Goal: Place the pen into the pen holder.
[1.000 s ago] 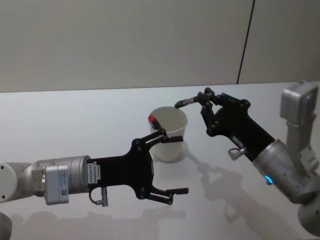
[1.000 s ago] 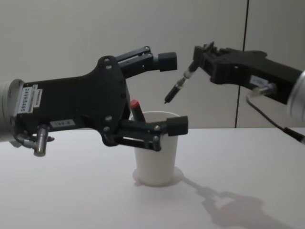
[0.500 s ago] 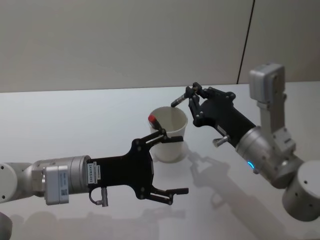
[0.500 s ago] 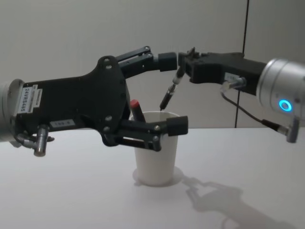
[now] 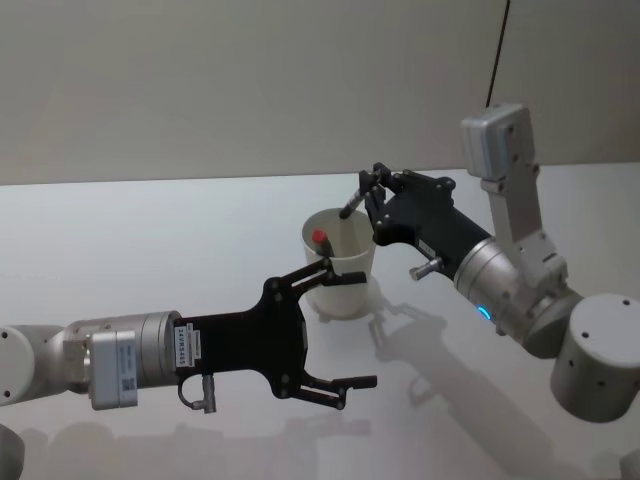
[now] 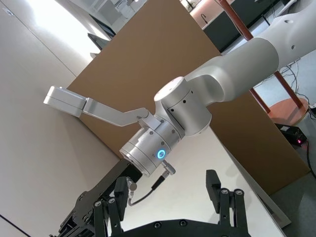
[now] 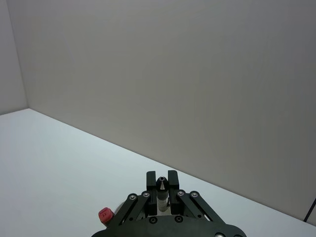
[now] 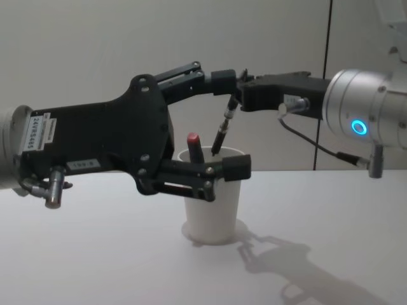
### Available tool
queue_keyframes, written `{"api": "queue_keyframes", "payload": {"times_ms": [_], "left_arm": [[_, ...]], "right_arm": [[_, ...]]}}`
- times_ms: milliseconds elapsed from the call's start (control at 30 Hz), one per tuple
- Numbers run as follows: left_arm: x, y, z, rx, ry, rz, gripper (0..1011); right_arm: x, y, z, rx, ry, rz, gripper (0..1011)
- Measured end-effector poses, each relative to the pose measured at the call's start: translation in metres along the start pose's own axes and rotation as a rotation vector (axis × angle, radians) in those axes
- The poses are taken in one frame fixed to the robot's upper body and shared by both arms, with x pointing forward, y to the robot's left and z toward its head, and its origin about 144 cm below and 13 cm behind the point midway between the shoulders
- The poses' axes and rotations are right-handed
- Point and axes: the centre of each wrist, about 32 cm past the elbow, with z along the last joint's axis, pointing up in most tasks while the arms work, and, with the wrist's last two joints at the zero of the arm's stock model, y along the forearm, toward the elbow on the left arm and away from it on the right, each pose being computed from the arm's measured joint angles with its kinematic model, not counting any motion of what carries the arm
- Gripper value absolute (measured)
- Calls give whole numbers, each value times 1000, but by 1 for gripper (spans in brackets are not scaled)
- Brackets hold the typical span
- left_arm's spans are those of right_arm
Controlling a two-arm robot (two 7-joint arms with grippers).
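Observation:
The pen holder, a white paper cup [image 5: 345,285] [image 8: 213,213], stands on the white table. A red-capped marker [image 5: 321,238] [image 8: 194,143] [image 7: 104,215] stands inside it. My right gripper [image 5: 371,190] [image 8: 239,96] [image 7: 162,183] is shut on a slim dark pen [image 5: 351,205] [image 8: 220,132]. It holds the pen tilted above the cup, with the tip at rim level over the opening. My left gripper [image 5: 352,330] [image 8: 230,125] [image 6: 165,195] hovers open on the near side of the cup, one finger crossing in front of its rim.
The bare white table [image 5: 150,240] stretches to the left and to the far side of the cup. A plain wall [image 5: 250,80] stands behind it. The right arm's silver body [image 5: 520,290] [image 6: 168,138] fills the space to the right of the cup.
My right gripper has carried the pen leftward and down until its tip reaches the cup's rim. The red-capped marker has shifted a little to the right. The left arm has stayed still.

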Motion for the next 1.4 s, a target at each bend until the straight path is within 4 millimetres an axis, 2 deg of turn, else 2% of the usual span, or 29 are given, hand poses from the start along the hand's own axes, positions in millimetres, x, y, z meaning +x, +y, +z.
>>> {"api": "queue_keyframes", "payload": {"times_ms": [833, 1067, 1100, 1200, 1400], "left_arm": [[0, 0, 0, 0, 0, 0, 1004], [0, 0, 0, 0, 0, 0, 1004], [0, 0, 0, 0, 0, 0, 1004], [0, 0, 0, 0, 0, 0, 1004], [0, 0, 0, 0, 0, 0, 1004]], "right_arm": [[-3, 6, 17, -68, 32, 11, 125], [-3, 7, 19, -95, 45, 13, 300], [-3, 7, 20, -100, 47, 14, 367], [-4, 8, 20, -104, 50, 14, 430], [-4, 8, 21, -107, 54, 13, 630]]}}
